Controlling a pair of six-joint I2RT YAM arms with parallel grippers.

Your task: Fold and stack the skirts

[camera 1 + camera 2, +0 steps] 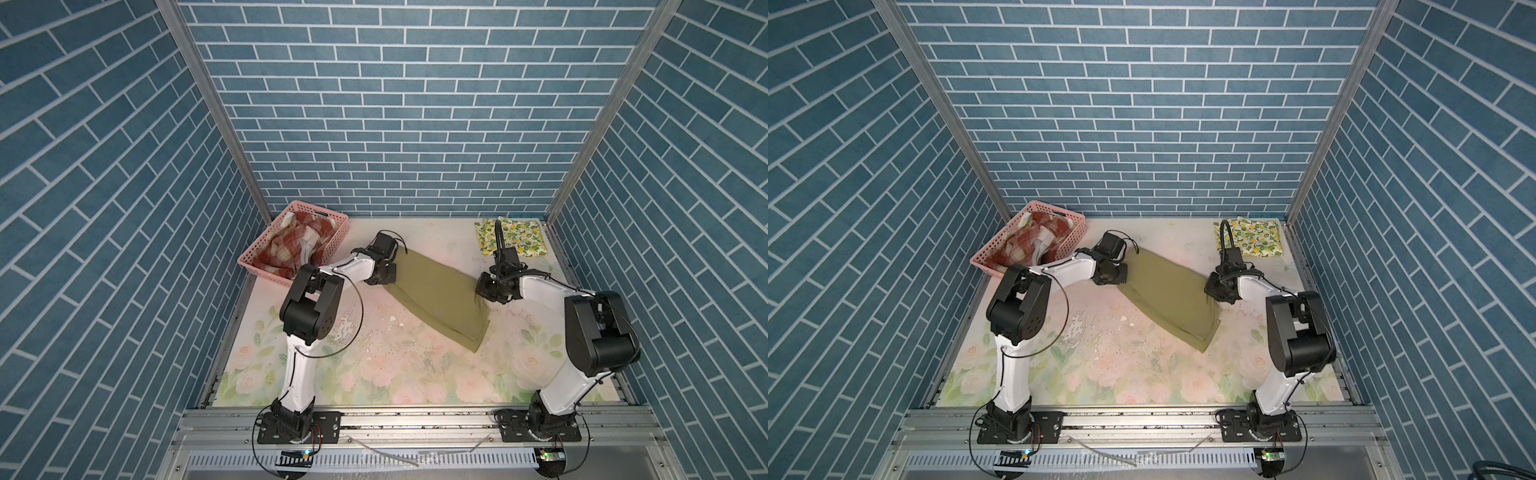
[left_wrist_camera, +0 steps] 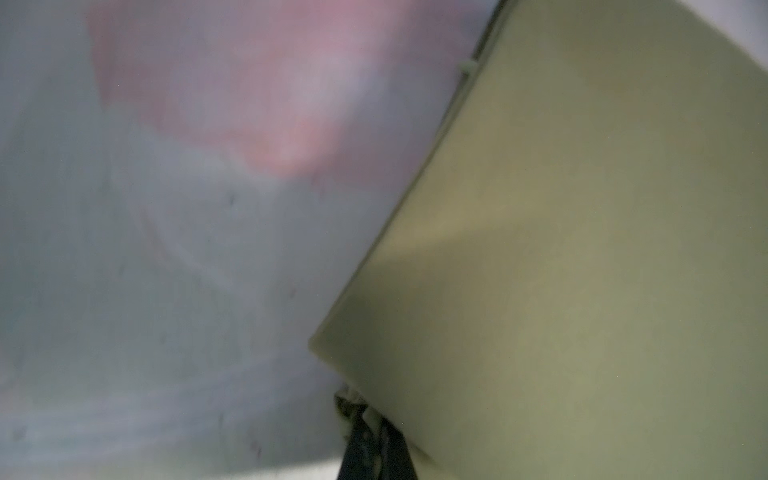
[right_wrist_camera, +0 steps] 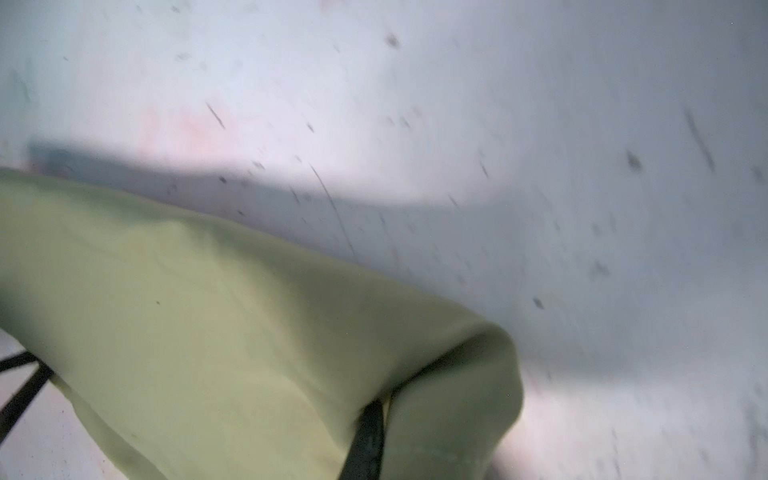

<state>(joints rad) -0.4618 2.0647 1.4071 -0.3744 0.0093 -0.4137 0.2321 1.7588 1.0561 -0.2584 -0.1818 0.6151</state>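
An olive green skirt [image 1: 436,299] [image 1: 1167,291] lies slantwise across the middle of the table in both top views. My left gripper [image 1: 388,276] [image 1: 1119,276] is at its far-left end. In the left wrist view that gripper [image 2: 370,432] is shut on the edge of the skirt [image 2: 582,249]. My right gripper [image 1: 482,293] [image 1: 1210,291] is at the skirt's right edge. The right wrist view shows it [image 3: 370,432] pinching a raised fold of the olive cloth [image 3: 208,332]. A folded lemon-print skirt [image 1: 523,237] [image 1: 1258,237] lies at the back right. A plaid skirt [image 1: 291,245] [image 1: 1034,241] is crumpled in the basket.
The pink perforated basket [image 1: 262,268] [image 1: 984,259] stands at the back left, close behind my left arm. The rose-printed table covering [image 1: 415,365] reaches to the metal rail at the front. Blue brick walls close in the left, right and back sides.
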